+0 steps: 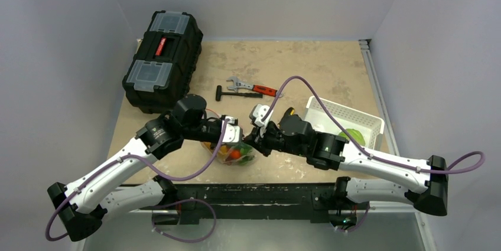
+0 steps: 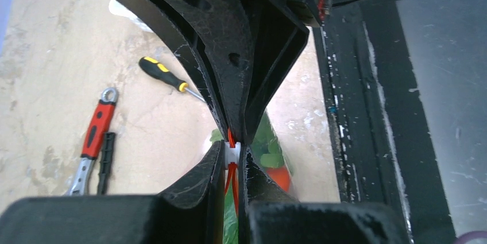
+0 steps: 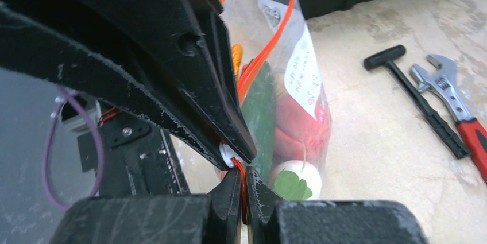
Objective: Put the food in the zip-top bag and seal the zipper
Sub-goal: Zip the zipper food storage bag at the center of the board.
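Left arm [image 1: 112,168] and right arm [image 1: 384,159] bend inward; both jaws clamped tight.

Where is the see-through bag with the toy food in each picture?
Top camera: the clear plastic bag with an orange zipper sits low centre.
Left wrist: bottom, just right of centre.
Right wrist: centre, top to middle.
Shared landmark: the red-handled wrench, in all three.

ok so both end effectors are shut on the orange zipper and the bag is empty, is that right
Not quite: the bag isn't empty. The right wrist view shows a white radish, a green cucumber and a red piece inside it. The rest holds: the left end effector and the right end effector are both shut on the orange zipper.
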Controlling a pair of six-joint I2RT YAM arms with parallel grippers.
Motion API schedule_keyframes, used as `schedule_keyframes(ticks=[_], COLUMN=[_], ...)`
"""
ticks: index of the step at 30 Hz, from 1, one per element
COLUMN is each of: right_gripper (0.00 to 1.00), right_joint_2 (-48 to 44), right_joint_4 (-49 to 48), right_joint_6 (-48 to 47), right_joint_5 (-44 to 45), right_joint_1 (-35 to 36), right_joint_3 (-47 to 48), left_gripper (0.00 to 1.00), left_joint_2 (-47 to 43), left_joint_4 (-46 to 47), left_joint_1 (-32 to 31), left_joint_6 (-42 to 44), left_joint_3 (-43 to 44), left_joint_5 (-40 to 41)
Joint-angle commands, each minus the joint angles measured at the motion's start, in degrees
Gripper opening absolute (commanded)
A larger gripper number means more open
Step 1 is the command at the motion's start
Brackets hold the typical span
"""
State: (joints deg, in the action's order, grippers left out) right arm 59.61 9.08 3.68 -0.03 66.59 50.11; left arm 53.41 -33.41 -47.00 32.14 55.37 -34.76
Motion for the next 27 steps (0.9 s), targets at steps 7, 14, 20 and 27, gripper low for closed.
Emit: schedule_keyframes(ticks=[7, 14, 20, 27], right_gripper=[0.00, 0.00, 0.00, 0.24], right_joint_2=[-2.7, -9.1, -11.1, -7.3], right_joint_4=[-4.2, -2.4, -3.0, -3.5], right_joint_6=[10.5, 13.3, 13.3, 3.1], right_joint_5=[21.3, 25.6, 22.2, 8.6], right_joint_1=[-0.3, -0.3, -0.3, -0.3], right_joint_3=[-4.2, -8.4, -11.0, -6.6], left_gripper=[0.00, 0.00, 0.00, 0.00], left_joint_2=[-0.1, -0.8, -2.6, -0.3], left_joint_4=[0.2, -0.1, 0.1, -1.9], left_joint_1=[-0.3, -0.2, -0.2, -0.3], left_joint_6=[1.2, 1.9, 2.5, 1.9], left_joint_3=[0.7, 0.3, -0.6, 1.4], left_joint_5=[6.2, 8.6, 10.0, 6.6])
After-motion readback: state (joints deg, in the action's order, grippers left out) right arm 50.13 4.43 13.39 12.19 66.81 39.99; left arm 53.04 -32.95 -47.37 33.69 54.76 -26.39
